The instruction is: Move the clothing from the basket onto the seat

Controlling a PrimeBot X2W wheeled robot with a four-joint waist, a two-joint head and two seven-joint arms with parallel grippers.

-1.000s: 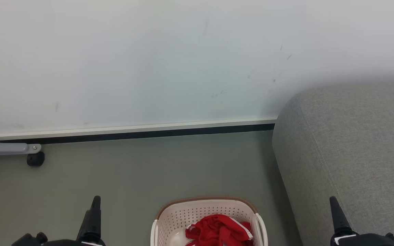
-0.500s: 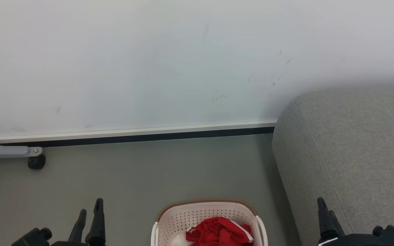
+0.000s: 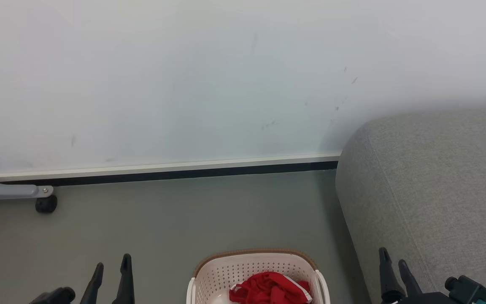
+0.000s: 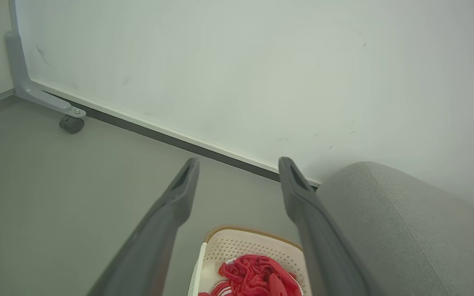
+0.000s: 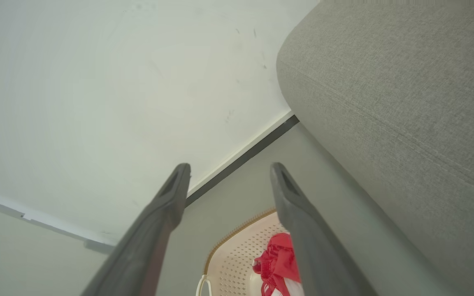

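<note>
- Below and between the left gripper (image 3: 112, 261) and the right gripper (image 3: 392, 256), the basket (image 3: 243, 267) stands on the floor (image 3: 184, 219). The clothing (image 3: 270, 288) is heaped inside it.
- Left gripper: fingers spread wide with nothing between them. The basket is to its right and lower.
- Right gripper: also wide apart and empty. The basket is to its left and lower, and the seat (image 3: 437, 177) is just beside it on its right.
- Risk, as we judge it: a fingertip could snag the basket's perforated wall or rim on the way down. The basket looks light and might tip or slide.
- Risk: pinching a single fold may leave cloth trailing. That could catch the rim, or drop into the floor gap short of the seat.
- Risk: the right arm works close to the seat's rounded edge and could brush it.
- Orientation: the clothing is a crumpled mound, and we can make out no clear long axis. Its white edging lies on the right gripper's side. The picture's edge cuts off its near part.
</note>
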